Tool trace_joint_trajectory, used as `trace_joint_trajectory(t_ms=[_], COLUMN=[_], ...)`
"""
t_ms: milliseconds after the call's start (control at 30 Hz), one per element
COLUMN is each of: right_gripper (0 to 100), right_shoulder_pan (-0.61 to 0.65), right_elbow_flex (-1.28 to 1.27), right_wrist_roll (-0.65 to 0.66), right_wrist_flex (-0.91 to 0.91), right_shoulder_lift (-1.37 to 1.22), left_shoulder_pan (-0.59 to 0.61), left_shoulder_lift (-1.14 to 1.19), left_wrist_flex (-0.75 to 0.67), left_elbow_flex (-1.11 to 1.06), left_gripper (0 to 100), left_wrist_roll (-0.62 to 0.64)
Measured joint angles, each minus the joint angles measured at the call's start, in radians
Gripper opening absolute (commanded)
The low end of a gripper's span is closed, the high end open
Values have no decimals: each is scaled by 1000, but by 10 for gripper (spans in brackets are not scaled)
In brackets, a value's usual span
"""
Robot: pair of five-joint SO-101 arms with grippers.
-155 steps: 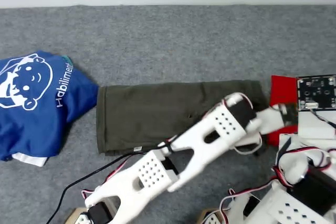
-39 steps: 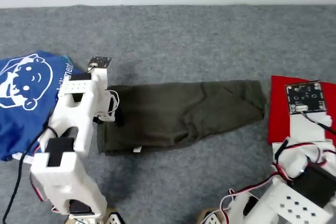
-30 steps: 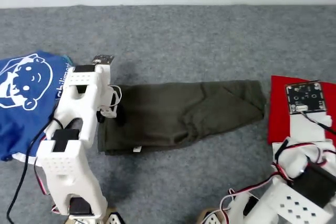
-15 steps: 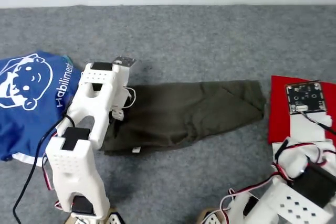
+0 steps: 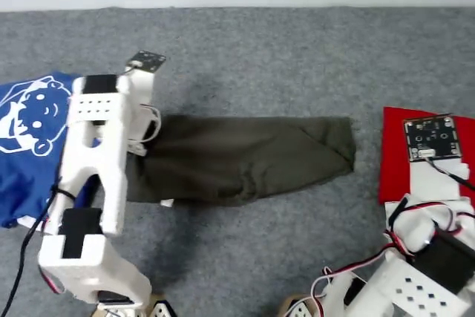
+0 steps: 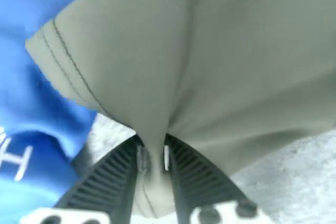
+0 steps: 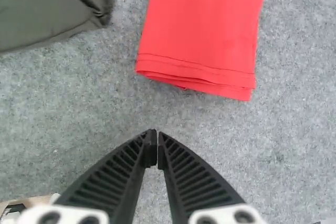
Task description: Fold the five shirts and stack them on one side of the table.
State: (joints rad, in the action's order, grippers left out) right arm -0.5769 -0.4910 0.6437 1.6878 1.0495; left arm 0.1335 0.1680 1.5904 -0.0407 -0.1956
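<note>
One olive shirt is sliding left across the table, its left end clamped in the left hand, leaving the red shirt and closing on the blue shirt, probably for folding.

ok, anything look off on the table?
The olive shirt is not flat: it is creased and bunched mid-length, one end pinched in the left gripper beside the blue shirt, which lies rumpled, unfolded. The red shirt looks neatly folded.
</note>
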Motion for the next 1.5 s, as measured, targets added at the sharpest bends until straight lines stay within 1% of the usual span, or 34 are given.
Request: trace_joint_trajectory(t_ms=[133, 233, 367, 500, 667, 767, 933, 1067, 1233, 1300, 1333, 1433, 1500], right_gripper=[9, 9, 9, 9, 9, 9, 9, 9, 9, 9, 9, 9, 9], right_shoulder_pan=[0, 0, 0, 0, 0, 0, 0, 0, 0, 0, 0, 0, 0], right_elbow_flex=[0, 0, 0, 0, 0, 0, 0, 0, 0, 0, 0, 0, 0], right_wrist_roll=[0, 0, 0, 0, 0, 0, 0, 0, 0, 0, 0, 0, 0], right_wrist_flex=[0, 0, 0, 0, 0, 0, 0, 0, 0, 0, 0, 0, 0], right_shoulder_lift=[0, 0, 0, 0, 0, 0, 0, 0, 0, 0, 0, 0, 0], left_shoulder_pan=[23, -32, -172, -319, -529, -628, -690, -726, -778, -799, -812, -844, -870], left_shoulder_lift=[0, 0, 0, -6, -6, -6, 37, 170, 377, 462, 502, 606, 644], left_wrist_flex=[21, 77, 130, 137, 140, 140, 141, 143, 143, 143, 144, 144, 144], left_elbow_flex=[5, 52, 160, 239, 299, 342, 454, 605, 830, 922, 964, 1077, 1132], left_gripper=[13, 13, 13, 13, 13, 13, 14, 15, 17, 43, 76, 218, 273], left_wrist_roll=[-11, -11, -8, 71, 89, 89, 95, 100, 147, 153, 155, 155, 166])
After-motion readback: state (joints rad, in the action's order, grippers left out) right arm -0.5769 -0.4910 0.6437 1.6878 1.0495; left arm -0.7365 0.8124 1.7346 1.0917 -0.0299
